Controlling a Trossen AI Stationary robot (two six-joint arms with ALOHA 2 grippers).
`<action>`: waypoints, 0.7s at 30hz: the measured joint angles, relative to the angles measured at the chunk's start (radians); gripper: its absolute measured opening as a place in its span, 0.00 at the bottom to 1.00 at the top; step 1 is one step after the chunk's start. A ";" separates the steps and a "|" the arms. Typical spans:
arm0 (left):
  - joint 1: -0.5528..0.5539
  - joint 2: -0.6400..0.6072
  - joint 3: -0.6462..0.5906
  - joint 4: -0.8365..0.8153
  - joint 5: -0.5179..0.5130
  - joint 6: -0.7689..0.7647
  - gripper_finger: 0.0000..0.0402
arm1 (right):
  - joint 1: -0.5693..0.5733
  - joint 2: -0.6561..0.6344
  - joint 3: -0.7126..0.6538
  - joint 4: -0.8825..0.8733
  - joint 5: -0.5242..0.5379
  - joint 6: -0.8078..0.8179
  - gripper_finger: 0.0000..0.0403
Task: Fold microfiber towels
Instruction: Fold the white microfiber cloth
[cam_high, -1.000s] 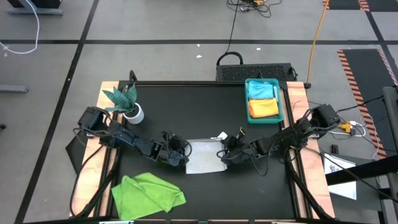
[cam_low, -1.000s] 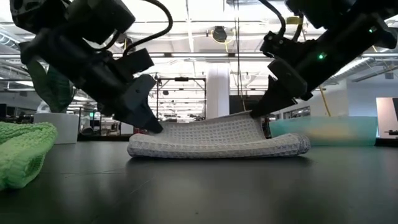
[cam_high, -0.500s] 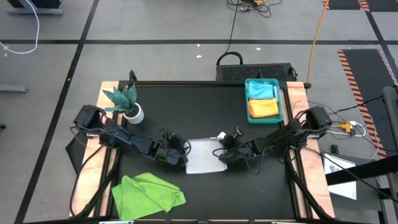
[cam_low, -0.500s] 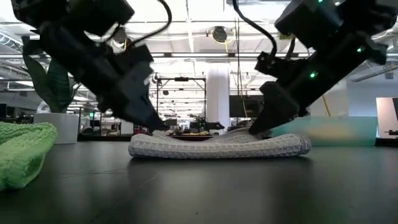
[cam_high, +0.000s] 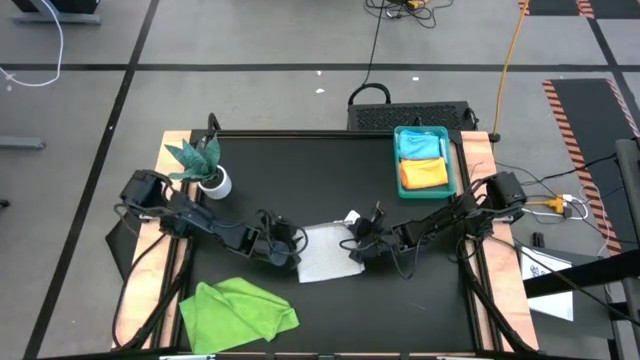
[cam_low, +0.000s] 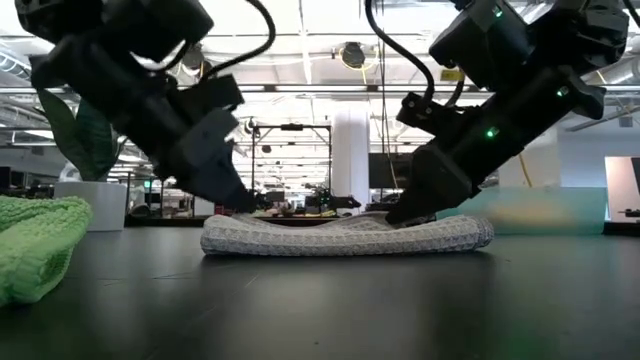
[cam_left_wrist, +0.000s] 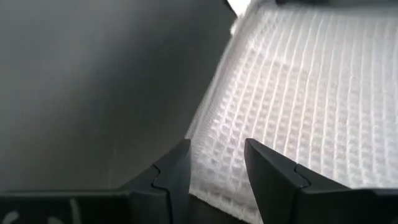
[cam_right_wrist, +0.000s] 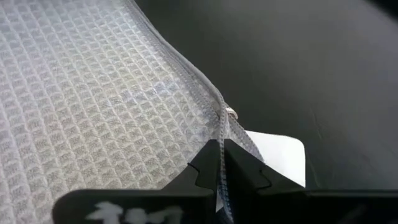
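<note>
The white-grey waffle towel (cam_high: 322, 252) lies folded and flat on the black table, mid-front; it also shows in the low view (cam_low: 345, 235). My left gripper (cam_high: 291, 252) is at the towel's left edge, open. Its two fingers (cam_left_wrist: 177, 168) stand over that edge (cam_left_wrist: 205, 134). My right gripper (cam_high: 355, 248) is at the towel's right side, shut on its hem. The lime green towel (cam_high: 238, 312) lies crumpled at the front left. The pale blue towel (cam_high: 421, 146) and the orange towel (cam_high: 423, 174) lie in the teal tray (cam_high: 455, 165). My left gripper comes slanting down from the table's left, its open fingertips (cam_low: 240, 200) at the towel's left edge; I cannot tell whether they touch the cloth. My right gripper pinches the towel's stitched hem (cam_right_wrist: 217, 124) between its two fingers, close to the corner with the white label (cam_right_wrist: 280, 155). It comes slanting down from the table's right. The held edge lies low on the folded towel.
A small green plant (cam_high: 200, 165) in a white pot stands at the far left. The teal tray stands at the far right corner. The table's wooden side rails (cam_high: 480, 200) run along both edges. Bare black tabletop lies before and behind the folded towel.
My right gripper has gone down. The towel's upper layer, held raised between my grippers a second ago, now lies flat on the lower layer. My right gripper has also gone a little toward the table's left.
</note>
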 joint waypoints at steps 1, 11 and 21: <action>0.003 0.009 0.000 -0.006 0.014 0.000 0.38 | 0.000 -0.001 0.000 0.001 -0.001 -0.014 0.04; -0.030 -0.037 0.000 -0.159 0.079 -0.113 0.38 | -0.002 -0.121 0.000 0.028 0.081 -0.046 0.28; -0.060 -0.025 0.000 -0.114 0.054 -0.124 0.38 | -0.048 -0.006 0.001 0.235 -0.151 -0.024 0.22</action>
